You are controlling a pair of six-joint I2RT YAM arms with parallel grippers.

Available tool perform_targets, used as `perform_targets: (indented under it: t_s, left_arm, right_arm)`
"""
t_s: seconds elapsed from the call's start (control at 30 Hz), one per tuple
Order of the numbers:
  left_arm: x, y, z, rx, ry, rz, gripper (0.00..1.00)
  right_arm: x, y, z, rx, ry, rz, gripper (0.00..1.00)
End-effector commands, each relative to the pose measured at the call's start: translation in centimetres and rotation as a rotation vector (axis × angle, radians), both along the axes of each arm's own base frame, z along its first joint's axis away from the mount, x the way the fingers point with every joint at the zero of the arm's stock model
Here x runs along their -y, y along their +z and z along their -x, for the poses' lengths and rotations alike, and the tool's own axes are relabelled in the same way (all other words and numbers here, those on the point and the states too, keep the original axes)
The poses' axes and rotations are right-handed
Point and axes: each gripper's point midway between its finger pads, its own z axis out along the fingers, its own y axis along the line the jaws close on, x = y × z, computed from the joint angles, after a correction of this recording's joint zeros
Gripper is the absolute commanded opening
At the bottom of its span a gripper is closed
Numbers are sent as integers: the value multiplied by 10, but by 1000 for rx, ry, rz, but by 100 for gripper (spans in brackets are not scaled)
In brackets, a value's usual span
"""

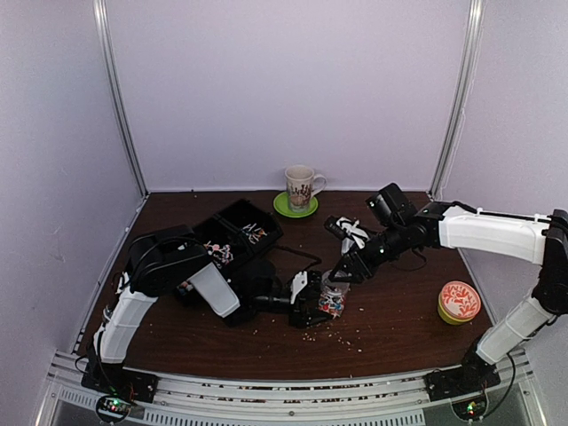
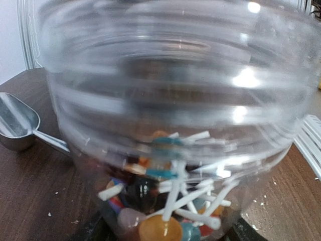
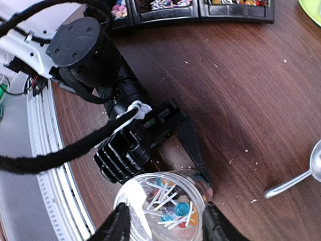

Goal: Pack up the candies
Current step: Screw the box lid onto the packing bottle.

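Clear jar (image 3: pixel 160 211) of white-stick candies (image 2: pixel 170 196) on a brown table (image 3: pixel 241 90), clamped low by the left gripper (image 1: pixel 312 306), the right gripper (image 3: pixel 165 228) spread wide, its 2 fingers astride it.

Candies (image 2: pixel 165 201) in 2 lots. Lot 1: loose heap at btm of clear jar (image 2: pixel 175 75), which stands upright on bench (image 3: pixel 241 100), approx centre-front. Round lollipop-type pcs in orange, blue, red, dark and pale pink, w/ thin white sticks crossing every way, a couple of sticks teal. Heap fills only the jar's lowest part. Lot 2: in compartments of black tray (image 3: pixel 235 15), back-left of jar and apart from it. Pink/pastel pcs in one, striped wrapped bits in the next, amber/dark ones beyond.
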Motion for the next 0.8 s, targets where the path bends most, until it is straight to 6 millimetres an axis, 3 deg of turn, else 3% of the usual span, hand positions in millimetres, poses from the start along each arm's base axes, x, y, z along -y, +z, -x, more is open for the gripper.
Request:
perform_targets:
  t_s: [0.0, 0.27, 0.4, 0.77]
  left_arm:
    - [1, 14, -4, 23, 12, 64, 62]
    - [-3, 11, -11, 20, 67, 53, 60]
    - [-4, 10, -14, 19, 89, 49, 57]
    - [-6, 7, -23, 14, 146, 30, 50]
  right_arm:
    - [-1, 1, 0, -42, 0, -20, 42]
    - [7, -10, 3, -75, -38, 0, 26]
    - [12, -13, 5, -89, -59, 2, 13]
    - [29, -23, 19, -149, -113, 29, 11]
